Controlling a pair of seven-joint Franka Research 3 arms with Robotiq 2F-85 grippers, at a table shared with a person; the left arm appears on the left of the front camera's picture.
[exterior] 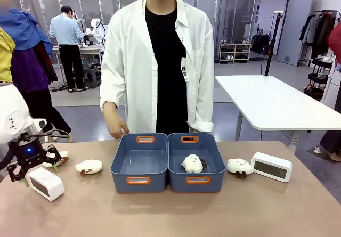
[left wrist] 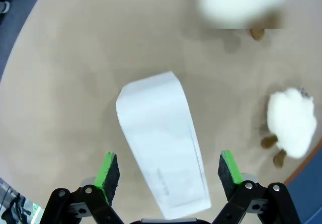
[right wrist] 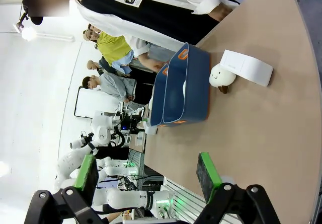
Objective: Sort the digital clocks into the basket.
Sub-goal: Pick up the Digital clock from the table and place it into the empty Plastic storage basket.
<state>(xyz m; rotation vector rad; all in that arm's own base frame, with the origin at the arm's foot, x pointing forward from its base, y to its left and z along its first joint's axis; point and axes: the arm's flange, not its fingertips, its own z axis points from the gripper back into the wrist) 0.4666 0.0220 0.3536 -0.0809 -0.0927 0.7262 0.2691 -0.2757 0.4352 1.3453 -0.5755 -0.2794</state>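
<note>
Faint, illegible print on one digital clock (left wrist: 160,143)

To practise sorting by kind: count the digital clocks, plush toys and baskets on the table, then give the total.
Digital clocks: 2
Plush toys: 4
Baskets: 2
Total: 8

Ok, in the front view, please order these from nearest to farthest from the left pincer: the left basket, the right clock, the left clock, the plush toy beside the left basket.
1. left clock, right at the left pincer, table's left end.
2. plush toy, just left of the left basket.
3. left basket, middle.
4. right clock, far right.
</note>
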